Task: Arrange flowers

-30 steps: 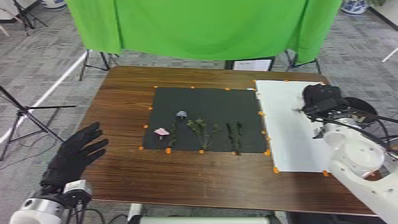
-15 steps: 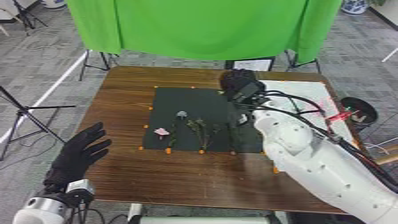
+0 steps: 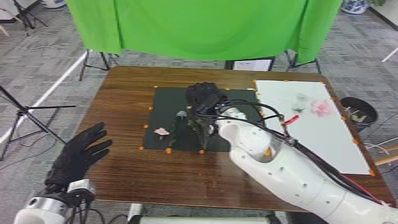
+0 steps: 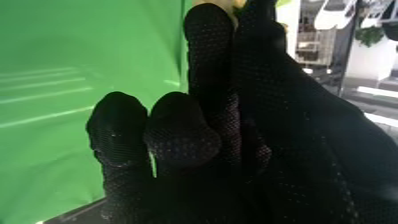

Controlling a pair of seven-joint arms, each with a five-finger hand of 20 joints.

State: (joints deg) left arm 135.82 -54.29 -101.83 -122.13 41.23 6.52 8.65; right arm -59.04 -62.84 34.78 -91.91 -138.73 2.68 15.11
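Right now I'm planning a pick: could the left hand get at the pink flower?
Likely yes: nothing seems to lie between the open left hand and the pink flower; the right hand is farther right.

1. We see brown wood with a streaky grain and a faint sheen on the table.
2. We'd call the green hanging cloth, mostly smooth, with soft folds.
3. The black mat looks matt to us; we can't tell its material.
4. The white sheet looks smooth and matt.
5. Black fabric covers our left hand and right hand; the right wrist view shows us a finely textured, dotted weave.
6. Our right arm has a smooth, hard-looking white shell.
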